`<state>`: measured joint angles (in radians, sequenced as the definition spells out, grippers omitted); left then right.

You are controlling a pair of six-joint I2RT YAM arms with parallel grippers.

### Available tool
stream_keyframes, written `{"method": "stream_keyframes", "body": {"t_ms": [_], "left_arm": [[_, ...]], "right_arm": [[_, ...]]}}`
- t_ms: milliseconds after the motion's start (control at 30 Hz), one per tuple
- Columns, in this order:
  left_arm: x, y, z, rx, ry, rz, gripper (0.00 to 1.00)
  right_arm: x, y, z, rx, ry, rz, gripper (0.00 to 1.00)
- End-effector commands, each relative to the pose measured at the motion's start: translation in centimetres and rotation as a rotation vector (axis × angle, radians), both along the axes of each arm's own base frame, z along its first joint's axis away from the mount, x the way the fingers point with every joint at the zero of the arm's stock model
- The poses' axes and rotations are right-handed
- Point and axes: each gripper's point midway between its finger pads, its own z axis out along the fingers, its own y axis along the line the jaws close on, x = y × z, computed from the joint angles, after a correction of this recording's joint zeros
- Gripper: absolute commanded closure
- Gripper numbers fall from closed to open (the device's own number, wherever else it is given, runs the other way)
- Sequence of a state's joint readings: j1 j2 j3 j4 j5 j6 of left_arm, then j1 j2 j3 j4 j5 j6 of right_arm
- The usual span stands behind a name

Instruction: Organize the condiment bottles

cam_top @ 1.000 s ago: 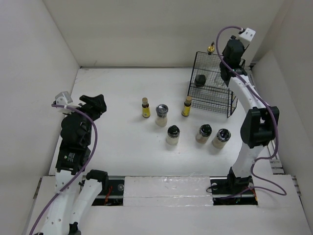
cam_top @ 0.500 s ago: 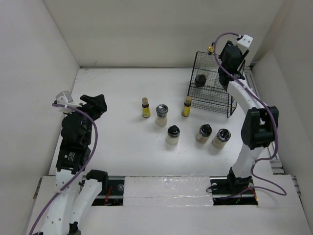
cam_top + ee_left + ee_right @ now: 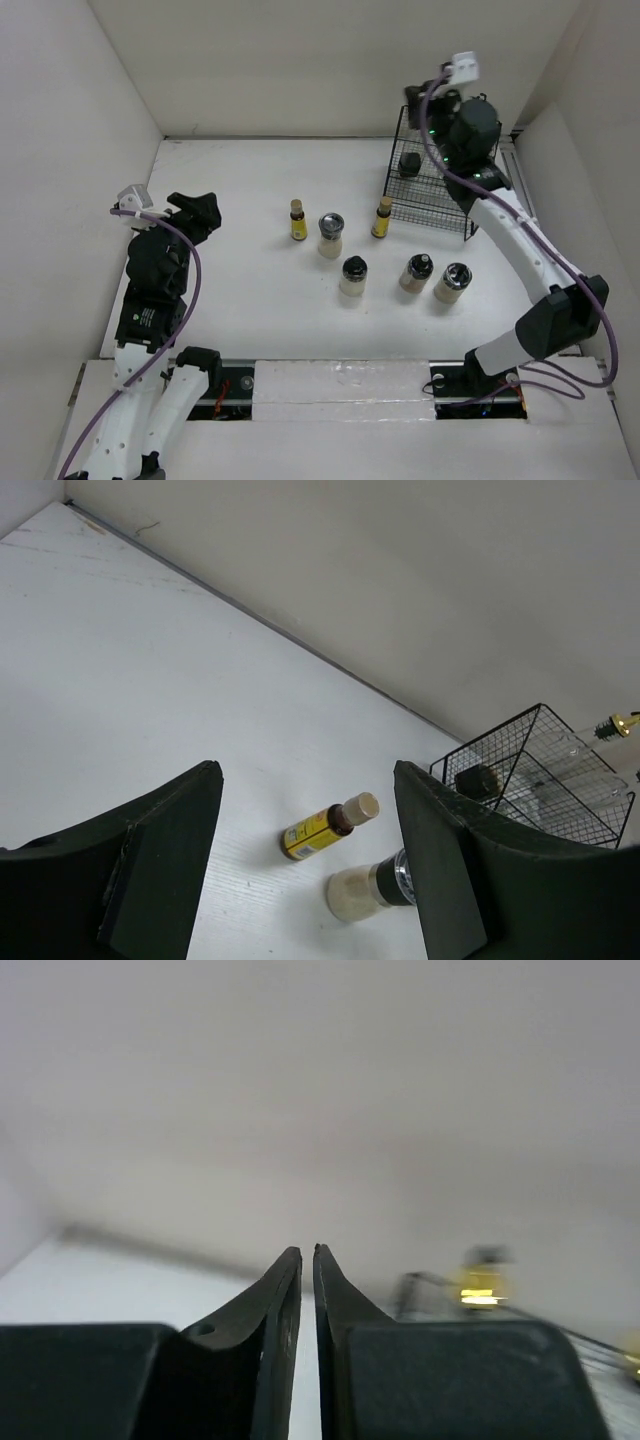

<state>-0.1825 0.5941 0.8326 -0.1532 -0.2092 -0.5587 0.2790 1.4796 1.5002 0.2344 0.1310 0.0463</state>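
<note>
Left end effector (image 3: 305,780) held wide apart, empty, at left of surface (image 3: 250,180). Right end effector (image 3: 308,1252) fingers pressed together, nothing gripped, positioned above wire basket (image 3: 430,205). Gold pourer (image 3: 618,725) seen at basket edge. Two yellow bottles (image 3: 298,221) and four shaker jars (image 3: 353,276) stood mid-surface, outside basket.

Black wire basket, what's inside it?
A dark-lidded jar sits inside the basket. A clear bottle with a gold pourer seems to stand there too. From above, the right arm covers the basket's back part.
</note>
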Motion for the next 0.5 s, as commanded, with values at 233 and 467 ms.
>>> {"method": "stream_keyframes", "body": {"t_ms": [233,467], "left_arm": [[0.4,-0.4,1.3,0.009,-0.046,-0.023,0.34],[0.7,-0.9,1.2,0.009,-0.043,-0.047,0.3]], "right_arm": [[-6.2,18.1,-16.6,-0.449,0.413,0.511,0.17],[-10.6,19.2,-22.7,-0.522,0.578,0.611,0.01]]}}
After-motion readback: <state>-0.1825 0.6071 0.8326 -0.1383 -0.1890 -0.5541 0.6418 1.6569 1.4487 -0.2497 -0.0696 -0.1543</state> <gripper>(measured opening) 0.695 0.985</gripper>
